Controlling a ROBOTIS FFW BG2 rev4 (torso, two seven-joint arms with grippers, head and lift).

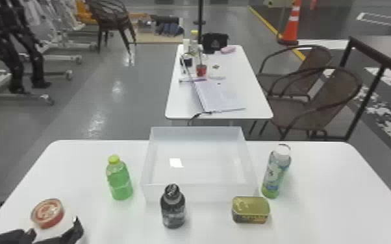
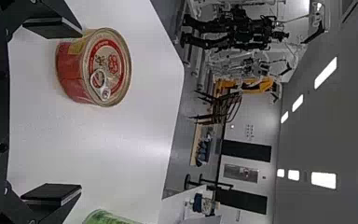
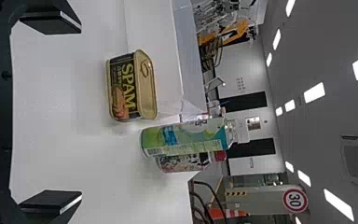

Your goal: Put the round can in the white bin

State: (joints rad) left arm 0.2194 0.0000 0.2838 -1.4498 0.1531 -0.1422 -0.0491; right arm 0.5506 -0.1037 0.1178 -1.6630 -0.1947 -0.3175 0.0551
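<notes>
At the front left of the table, my left gripper [image 1: 55,232] stands just on the near side of the round red can [image 1: 47,213]. The left wrist view has this gripper [image 2: 53,114] open, its fingers wide apart, and the can [image 2: 93,67] upright beyond the tips, closer to one finger than the other. Nothing is between the pads. The white bin [image 1: 199,193] sits at the middle of the table, towards the back. In the right wrist view my right gripper [image 3: 51,114] is open, facing the rectangular tin [image 3: 130,86] from a distance.
A green bottle [image 1: 119,180] stands between can and bin. A dark bottle [image 1: 173,209] is before the bin's near wall, the rectangular tin [image 1: 250,212] near its right front corner, and a labelled bottle [image 1: 275,173] right of it. Another bottle [image 3: 182,163] shows in the right wrist view.
</notes>
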